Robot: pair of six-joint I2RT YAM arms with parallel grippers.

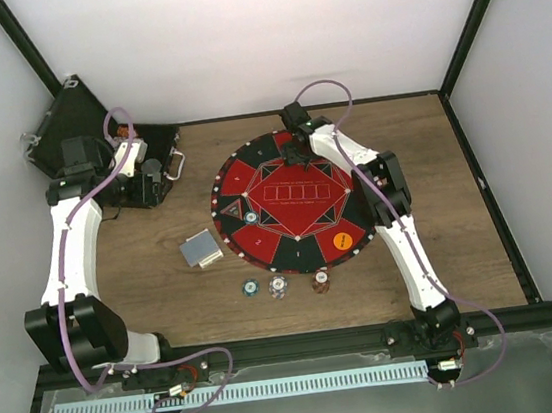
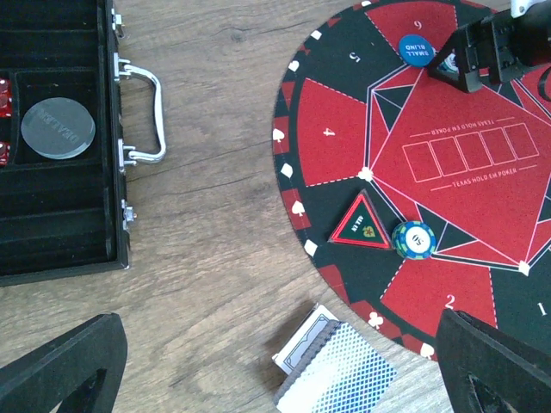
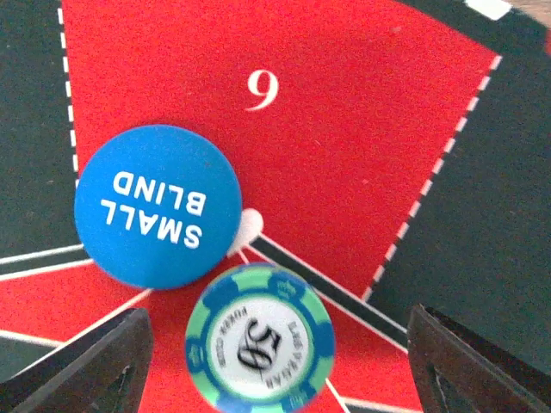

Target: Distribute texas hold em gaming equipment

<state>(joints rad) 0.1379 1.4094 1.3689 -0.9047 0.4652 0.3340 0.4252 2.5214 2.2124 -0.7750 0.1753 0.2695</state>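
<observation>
Chip placement at seat six looks to be the step in hand, and I judge it all but done. My right gripper [image 3: 275, 320] hangs low over the far side of the round mat [image 2: 344, 129] with its jaws spread wide and nothing held. The green-and-blue 50 chip [image 3: 258, 344] lies flat on the mat between my fingers and touches neither. It sits just beside the blue small-blind disc [image 3: 157, 206], nearly touching it. My left gripper [image 2: 280, 320] is fully open and empty too, hovering above the desk [image 1: 154, 282] between the black case [image 2: 52, 215] and the mat. The next move calls for a straight lift, so that neither finger nudges the chip or the disc, and then a reach back toward the near edge of the mat. Three stacks of chips [image 1: 278, 287] wait there in a row on the bare wood. Another 50 chip [image 2: 413, 239] already lies on the mat's left side, and an orange disc [image 1: 342, 241] on its near right. The deck of cards [image 1: 201, 249] rests, slightly fanned, just off the mat's left rim — my left arm looks better placed for it. The desk is brown wood grain, closed in by plain white walls [image 1: 235, 40] with black frame bars [image 1: 469, 16] at the corners.
</observation>
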